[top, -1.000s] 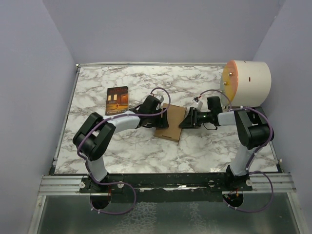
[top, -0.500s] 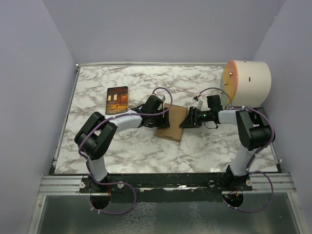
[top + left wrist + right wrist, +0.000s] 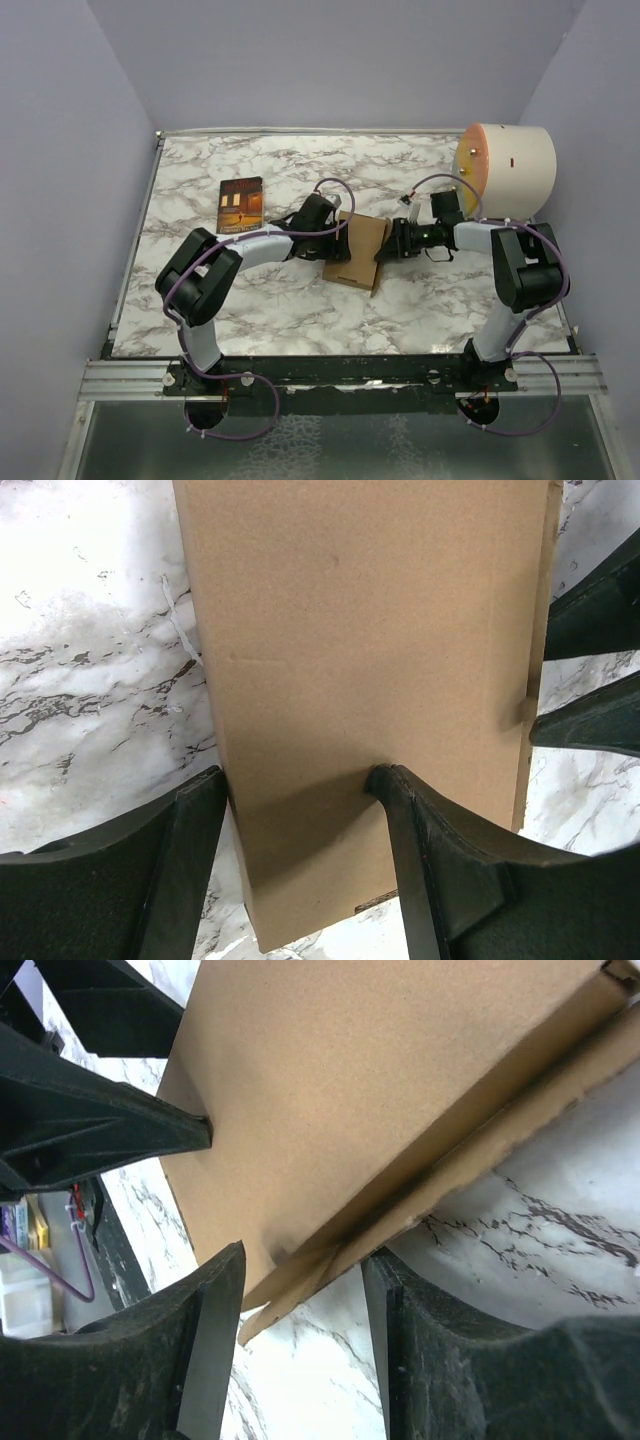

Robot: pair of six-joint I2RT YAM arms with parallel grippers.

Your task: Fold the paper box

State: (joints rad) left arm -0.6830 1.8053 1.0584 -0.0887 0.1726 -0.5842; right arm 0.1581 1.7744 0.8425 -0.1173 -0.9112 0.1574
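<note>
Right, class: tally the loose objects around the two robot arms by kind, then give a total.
paper box: 1
book: 1
cream cylinder: 1
Total: 3

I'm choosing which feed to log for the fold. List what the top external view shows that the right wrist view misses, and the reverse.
Only top external: the dark book and the cream cylinder, both away from the work, plus the paper box in full outline. Only right wrist: the box's side edge up close, with a flap showing under the top panel, between the open fingers of the right end effector. Both: the box, the marble table, and the left end effector at the box's opposite edge.
</note>
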